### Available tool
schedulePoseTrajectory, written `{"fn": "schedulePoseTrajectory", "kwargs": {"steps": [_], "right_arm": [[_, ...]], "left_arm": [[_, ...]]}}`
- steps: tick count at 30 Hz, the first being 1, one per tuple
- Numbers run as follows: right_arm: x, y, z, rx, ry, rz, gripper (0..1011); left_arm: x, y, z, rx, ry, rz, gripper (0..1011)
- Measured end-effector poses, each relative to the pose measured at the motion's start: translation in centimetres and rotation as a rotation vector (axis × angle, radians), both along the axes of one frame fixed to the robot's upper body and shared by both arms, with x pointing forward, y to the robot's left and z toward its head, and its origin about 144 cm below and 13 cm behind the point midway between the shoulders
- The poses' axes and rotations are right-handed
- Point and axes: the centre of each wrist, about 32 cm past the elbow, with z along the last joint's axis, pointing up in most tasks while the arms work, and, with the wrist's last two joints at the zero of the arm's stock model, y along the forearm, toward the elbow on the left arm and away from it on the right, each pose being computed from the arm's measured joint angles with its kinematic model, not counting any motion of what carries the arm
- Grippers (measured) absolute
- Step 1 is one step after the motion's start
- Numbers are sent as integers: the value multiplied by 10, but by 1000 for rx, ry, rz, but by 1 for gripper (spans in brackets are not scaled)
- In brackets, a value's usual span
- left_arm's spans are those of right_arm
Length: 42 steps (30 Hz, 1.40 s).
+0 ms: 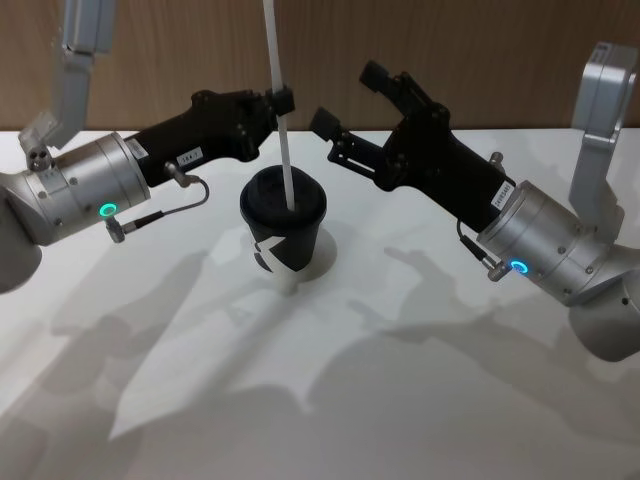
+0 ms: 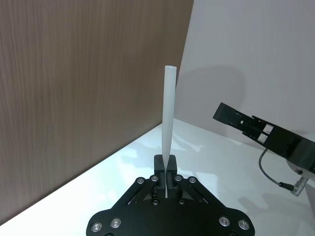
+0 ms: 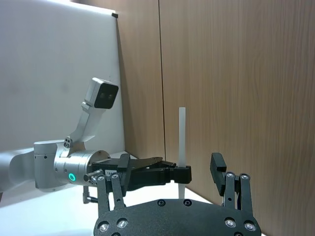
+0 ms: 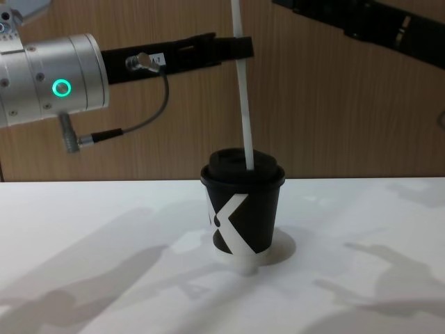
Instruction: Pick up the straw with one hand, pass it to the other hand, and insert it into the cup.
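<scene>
**Straw seated in lid, left tool clamped on it**

Left tool (image 1: 283,100) clenched on the straw (image 1: 284,130), gripping partway up the shaft, above the cup (image 1: 283,232). Lower end of the straw already through the lid (image 4: 243,170), as the chest view shows; upper end rising well above the grip and out past the top of the head view. From the left wrist view, straw (image 2: 168,132) pinched squarely between the closed fingertips. Straw leaning slightly, not quite plumb.

Right tool (image 1: 348,112) released, fingers spread, holding nothing, hanging just beside the straw and above the cup on its right side. In the right wrist view, its open fingers (image 3: 218,169) flank the straw (image 3: 182,142) farther off.

Cup standing upright near the middle of the white counter (image 1: 200,400), toward the far edge, white K mark facing the robot.

Judged stage: insertion nearly done; depth inside the cup hidden by the lid.

Risks from here:
- Pushing further down with the straw off vertical could bend or kink it at the lid hole, since thin plastic buckles easily.
- Any sideways pull while clamped could tip or drag the light cup, with nothing bracing it.
- Opening too early, if the straw sits shallow, could let it lean and lever out.
- Retreating upward before fully letting go could lift the straw back out.
- Close right tool could knock the straw on withdrawal.
</scene>
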Motion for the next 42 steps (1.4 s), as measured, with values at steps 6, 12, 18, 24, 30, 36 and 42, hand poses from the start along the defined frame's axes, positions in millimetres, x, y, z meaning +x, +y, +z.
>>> {"fn": "schedulePoseTrajectory", "kwargs": {"steps": [6,12,18,24,30,36,42], "right_arm": [[0,0,0,0,0,0,1001],[0,0,0,0,0,0,1001],[0,0,0,0,0,0,1001],[0,0,0,0,0,0,1001],[0,0,0,0,0,0,1001],[-1,0,0,-2,-1,-1,1001],[-6,0,1,-13,11,-3,1001]], "left_arm": [[-1,-3,-3,10,-8,0,19],[-2,-4,-6,16,-8,0,96],[-3,-4,-7,16,-6,3,275],[-6,-1,-8,10,-9,8,458],[-13,8,-10,-1,-6,16,638],[-24,20,-15,-19,4,28,833],[-34,30,-21,-35,18,42,994]]}}
